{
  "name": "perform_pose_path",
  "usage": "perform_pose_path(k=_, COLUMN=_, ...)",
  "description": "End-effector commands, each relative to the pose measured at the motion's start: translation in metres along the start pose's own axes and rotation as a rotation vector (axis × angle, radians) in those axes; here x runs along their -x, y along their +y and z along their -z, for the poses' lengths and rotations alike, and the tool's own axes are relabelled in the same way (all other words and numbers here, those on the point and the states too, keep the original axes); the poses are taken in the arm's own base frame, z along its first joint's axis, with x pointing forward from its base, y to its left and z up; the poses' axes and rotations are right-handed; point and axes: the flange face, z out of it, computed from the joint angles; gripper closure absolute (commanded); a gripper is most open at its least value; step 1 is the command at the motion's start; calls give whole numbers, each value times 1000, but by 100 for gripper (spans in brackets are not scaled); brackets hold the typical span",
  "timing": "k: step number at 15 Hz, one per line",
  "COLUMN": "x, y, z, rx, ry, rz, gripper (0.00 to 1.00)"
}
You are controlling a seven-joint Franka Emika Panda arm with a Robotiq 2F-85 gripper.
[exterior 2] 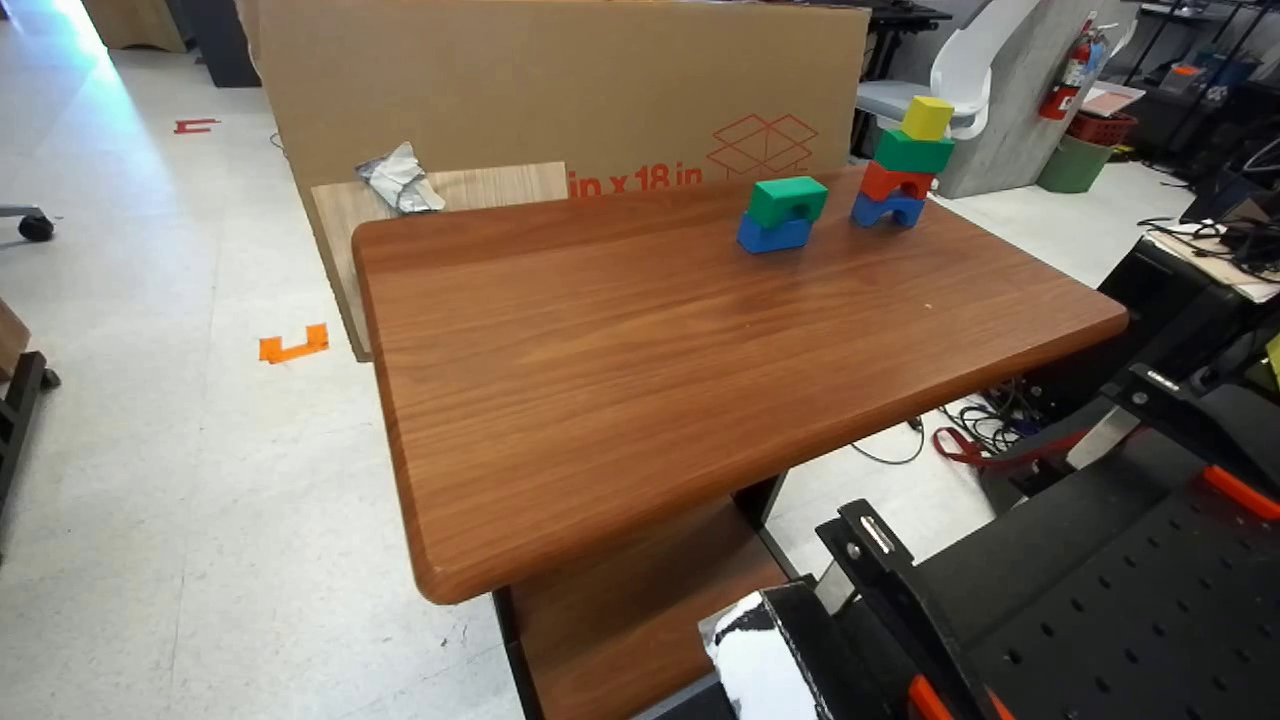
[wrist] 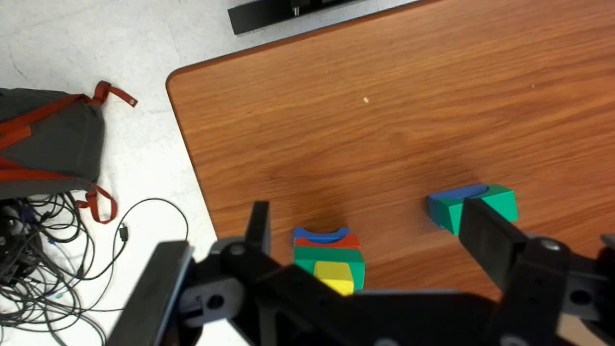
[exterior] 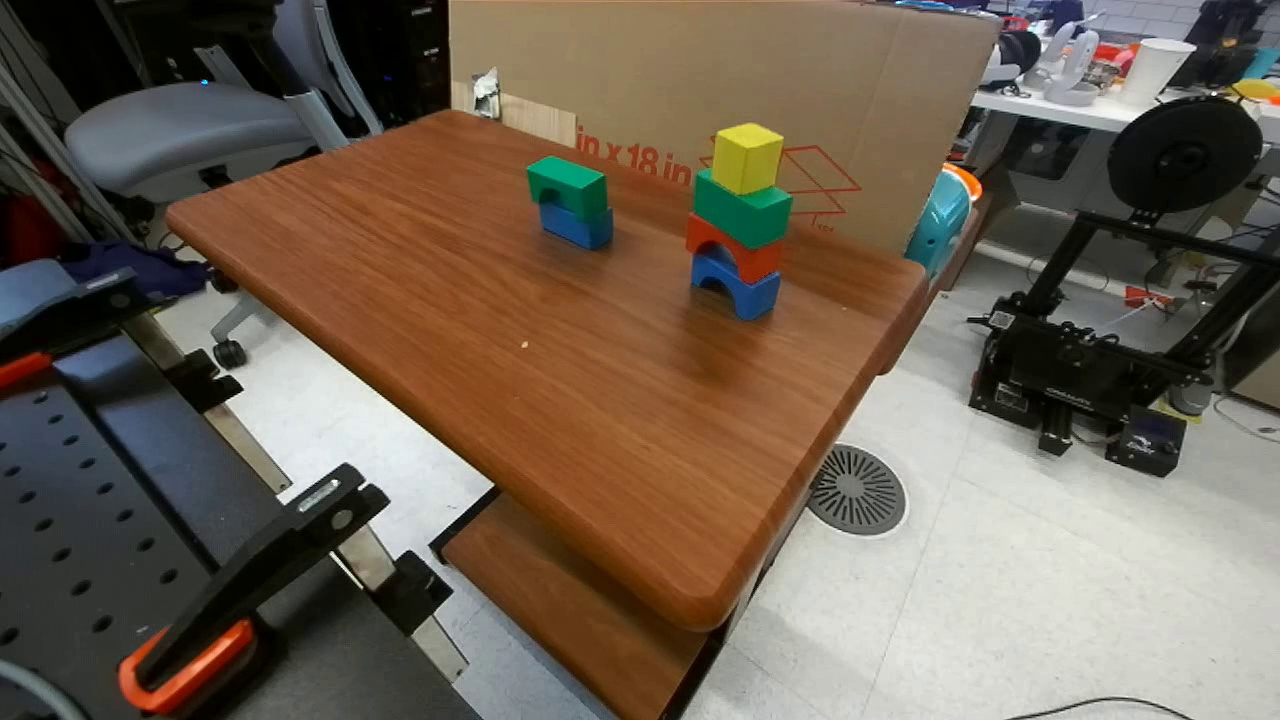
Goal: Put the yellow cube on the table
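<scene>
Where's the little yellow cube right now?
In both exterior views, the yellow cube tops the taller stack, on a green block, right of the shorter stack.

We record the yellow cube [exterior: 748,160] as plain-faced; table [exterior: 600,400], reddish-brown wood grain. We see green blocks [exterior: 740,212], blue blocks [exterior: 750,293], one red block [exterior: 755,260]; brown cardboard box [exterior: 700,70], red print [exterior: 650,162]; gripper [wrist: 367,211] mostly black.

We are judging this a lab by its 3D printer [exterior: 1060,368] on the floor [exterior: 1010,570], perforated black board [exterior: 92,540], tangled cables [wrist: 45,264] and fire extinguisher [exterior 2: 1068,82].
</scene>
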Motion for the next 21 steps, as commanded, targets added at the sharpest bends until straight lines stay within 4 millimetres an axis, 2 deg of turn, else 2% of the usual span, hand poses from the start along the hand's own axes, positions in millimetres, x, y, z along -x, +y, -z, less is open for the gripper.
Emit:
perform_pose_path(k=1, x=-27, y=2, z=-11, rx=-10, ry=9, rz=-9, gripper=0)
perform_pose_path(k=11, x=-66, y=14, z=-47, rx=10, ry=-11, rz=-75, gripper=0)
perform_pose_path(k=15, x=-82, y=8, z=-55, rx=23, ry=-3, rz=-98, gripper=0)
perform_pose_path(k=21, x=-97, y=-2, z=-66, rx=44, ry=-2, rz=-106, gripper=0)
